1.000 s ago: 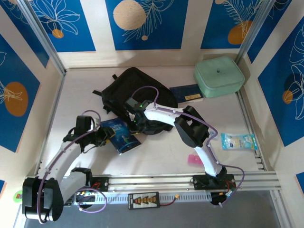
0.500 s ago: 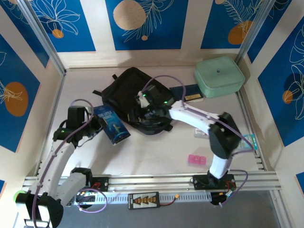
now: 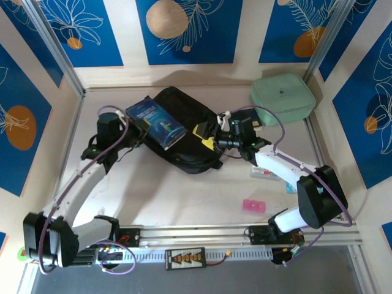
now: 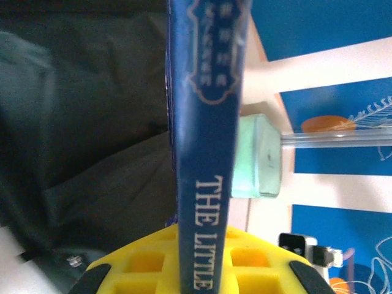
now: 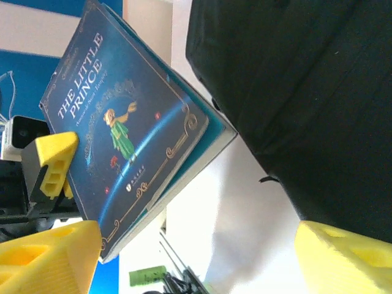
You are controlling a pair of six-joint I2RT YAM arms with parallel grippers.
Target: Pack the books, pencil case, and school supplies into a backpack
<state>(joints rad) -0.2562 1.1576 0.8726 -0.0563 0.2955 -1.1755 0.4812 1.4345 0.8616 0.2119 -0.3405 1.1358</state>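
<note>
The left tool (image 3: 139, 127) grasps the blue book (image 3: 157, 121) above the backpack (image 3: 184, 109). The right tool (image 3: 204, 137) is released. The book may snag on slack fabric and slip.

A pale table (image 3: 184, 196) is enclosed on three sides by cream walls (image 3: 184, 75), on which blue panels (image 3: 214, 37) with white leaf outlines and orange or tan discs (image 3: 166, 18) are printed. Aluminium posts (image 3: 56, 52) are set at its far corners. An aluminium rail (image 3: 202, 233) is fixed along its near edge. The scene is evenly lit.

Blue book (image 5: 122, 141) cover: "THE LITTLE PRINCE".
</note>
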